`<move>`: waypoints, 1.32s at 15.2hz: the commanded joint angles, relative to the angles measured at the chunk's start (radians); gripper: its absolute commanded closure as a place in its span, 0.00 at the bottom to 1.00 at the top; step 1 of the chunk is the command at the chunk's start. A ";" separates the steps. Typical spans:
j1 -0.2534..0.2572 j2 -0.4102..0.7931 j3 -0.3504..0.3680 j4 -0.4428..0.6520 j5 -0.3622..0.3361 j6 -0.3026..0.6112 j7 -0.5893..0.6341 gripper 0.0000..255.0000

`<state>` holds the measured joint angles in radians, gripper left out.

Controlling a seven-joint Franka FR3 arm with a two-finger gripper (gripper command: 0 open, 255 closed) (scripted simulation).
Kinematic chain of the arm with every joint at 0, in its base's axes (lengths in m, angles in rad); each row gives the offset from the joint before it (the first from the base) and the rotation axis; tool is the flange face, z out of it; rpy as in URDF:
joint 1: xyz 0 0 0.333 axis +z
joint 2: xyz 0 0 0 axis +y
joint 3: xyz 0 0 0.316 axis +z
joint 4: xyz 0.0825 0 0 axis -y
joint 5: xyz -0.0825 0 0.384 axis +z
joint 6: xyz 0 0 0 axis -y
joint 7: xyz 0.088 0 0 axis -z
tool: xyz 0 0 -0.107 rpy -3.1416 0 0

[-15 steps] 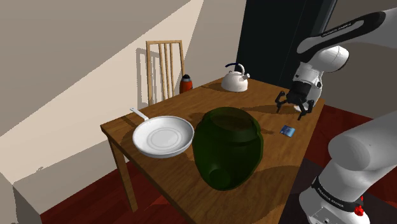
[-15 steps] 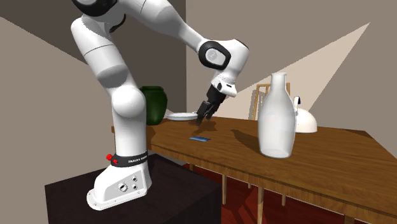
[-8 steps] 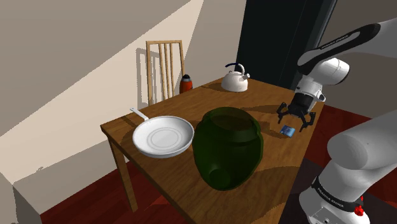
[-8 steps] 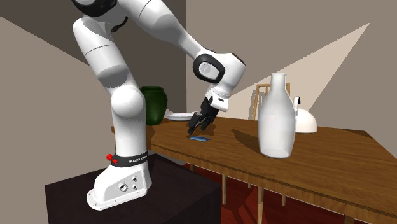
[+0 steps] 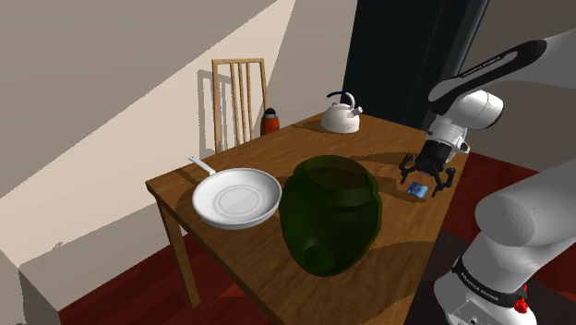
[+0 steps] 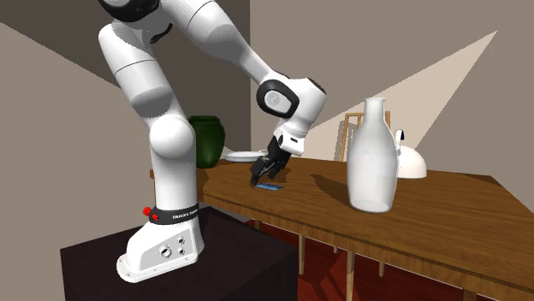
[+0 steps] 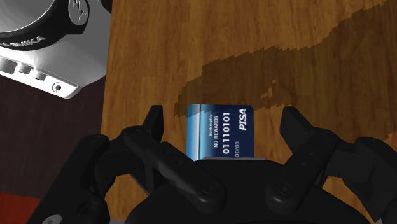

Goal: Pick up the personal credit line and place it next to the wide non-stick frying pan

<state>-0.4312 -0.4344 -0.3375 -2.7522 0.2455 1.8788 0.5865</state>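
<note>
A wooden worktop [image 5: 300,143] stands on a dark red floor [image 5: 120,295] among beige walls [image 5: 111,83], with a black area [image 5: 397,55] behind it. The pincer [image 5: 426,177] hangs low over the worktop's edge near the stand, fingers spread wide, holding nothing. The blue credit card [image 7: 221,130] lies flat directly beneath it, between the fingers and touching neither. A bulky green jar [image 5: 330,214] stands between the pincer and the white frying pan [image 5: 236,198]. A kettle [image 5: 341,114], a chair [image 5: 240,97] and a tall white bottle [image 6: 371,158] stand farther from the pincer.
</note>
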 commanded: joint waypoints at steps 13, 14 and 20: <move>-0.002 -0.011 0.002 0.006 -0.003 -0.015 0.007 1.00; -0.004 -0.023 0.004 0.012 -0.006 -0.031 0.014 1.00; -0.011 -0.081 0.015 0.054 -0.017 -0.124 0.054 1.00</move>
<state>-0.4413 -0.5077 -0.3239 -2.7058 0.2300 1.7700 0.6345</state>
